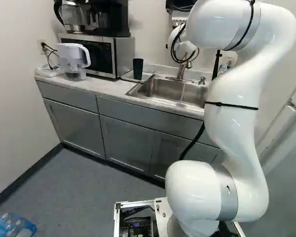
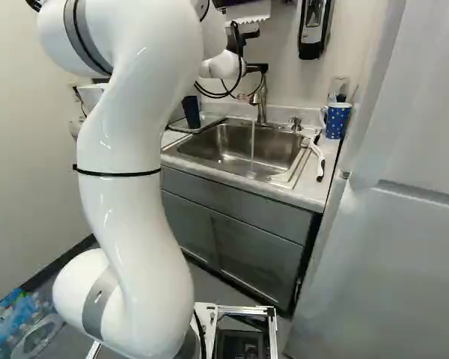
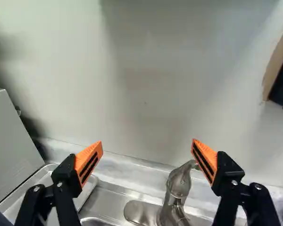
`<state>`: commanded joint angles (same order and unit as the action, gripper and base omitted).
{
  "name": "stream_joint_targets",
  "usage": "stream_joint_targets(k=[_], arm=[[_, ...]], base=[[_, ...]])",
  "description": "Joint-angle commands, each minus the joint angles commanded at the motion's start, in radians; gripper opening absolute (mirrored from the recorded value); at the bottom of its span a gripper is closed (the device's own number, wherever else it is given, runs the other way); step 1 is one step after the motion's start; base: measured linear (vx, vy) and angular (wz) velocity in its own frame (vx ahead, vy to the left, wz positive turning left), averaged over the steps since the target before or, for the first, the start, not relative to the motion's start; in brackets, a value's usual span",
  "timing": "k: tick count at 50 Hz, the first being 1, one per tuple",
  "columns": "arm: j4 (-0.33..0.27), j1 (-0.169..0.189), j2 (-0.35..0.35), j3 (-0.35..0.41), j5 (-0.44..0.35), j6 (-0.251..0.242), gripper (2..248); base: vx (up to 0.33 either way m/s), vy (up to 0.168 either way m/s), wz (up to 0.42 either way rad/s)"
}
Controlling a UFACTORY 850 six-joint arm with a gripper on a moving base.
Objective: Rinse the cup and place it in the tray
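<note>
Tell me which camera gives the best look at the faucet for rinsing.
The right base view: it shows the faucet nearly whole, plus the thin water stream falling into the sink. The left base view shows it smaller, partly hidden by the arm; the wrist view is closest but cuts it off.

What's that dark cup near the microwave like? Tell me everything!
The cup is tall, dark and plain, a bit wider at the top, with no handle that I can see. It may be plastic. It stands upright on the tray, between the microwave and the sink. Nothing grips it. I can't tell what's inside.
</note>
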<state>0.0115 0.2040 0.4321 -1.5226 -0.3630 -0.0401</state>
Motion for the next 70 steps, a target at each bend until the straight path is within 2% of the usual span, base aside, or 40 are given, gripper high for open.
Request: stream_joint_targets(k=[31,70], arm=[[0.000,-0.001,-0.017,0.021,0.053,0.000,247],[0.000,-0.013,-0.095,0.113,0.062,0.000,247]], base=[[0.000,0.000,0.000],[0.000,0.000,0.000]])
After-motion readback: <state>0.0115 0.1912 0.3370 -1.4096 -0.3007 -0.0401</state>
